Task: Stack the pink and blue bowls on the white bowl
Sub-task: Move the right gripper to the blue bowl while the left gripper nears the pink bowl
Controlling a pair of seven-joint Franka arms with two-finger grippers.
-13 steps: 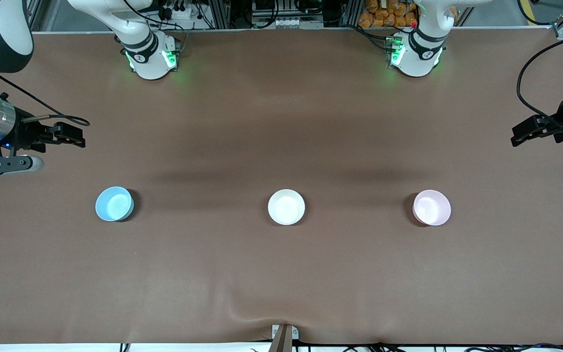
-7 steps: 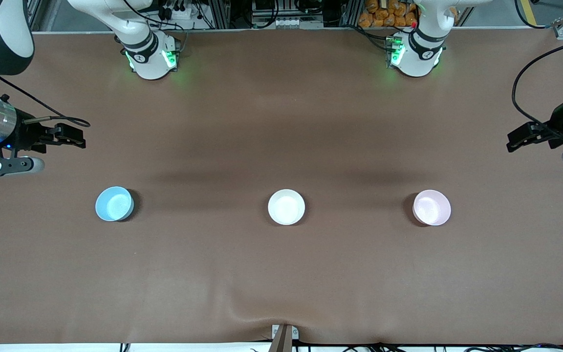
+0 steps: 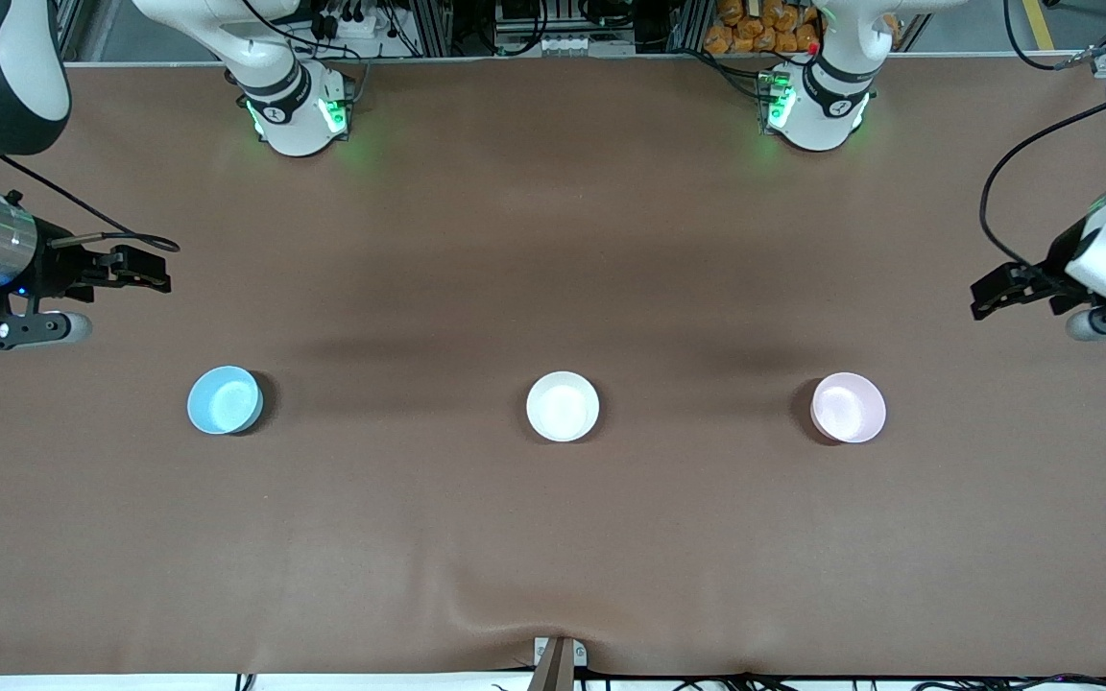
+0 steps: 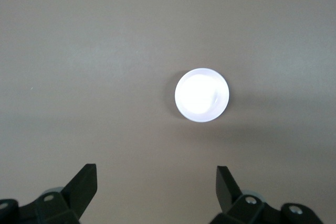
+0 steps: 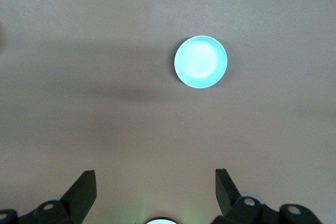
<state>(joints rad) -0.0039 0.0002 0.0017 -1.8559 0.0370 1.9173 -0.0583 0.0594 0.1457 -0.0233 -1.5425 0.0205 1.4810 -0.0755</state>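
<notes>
The white bowl [image 3: 563,406] sits upright, mouth up, at the middle of the bench [image 3: 553,537]; being round, it has no long axis and points no way but up. The blue bowl [image 3: 224,399] stands at its 9 o'clock in the front view, toward the right arm's end, and the pink bowl [image 3: 848,408] at its 3 o'clock, toward the left arm's end. All three lie in one row along the bench, each well apart from its neighbour, each upright with the hollow showing, none stacked. The right tool [image 3: 142,270] hangs over bare bench at about 10 o'clock from the blue bowl, well apart from it; in the right wrist view its fingers [image 5: 84,190] stand spread wide, released, holding nothing, with the blue bowl [image 5: 200,62] out ahead of them. The left tool [image 3: 990,294] hangs over bare bench at about 2 o'clock from the pink bowl, also well apart from it; in the left wrist view its fingers [image 4: 85,184] are likewise spread and released, empty, and the pink bowl [image 4: 202,95] shows as a washed-out pale disc ahead of them. The two arm bases stand at 12 o'clock along the bench edge, each with a green light.
</notes>
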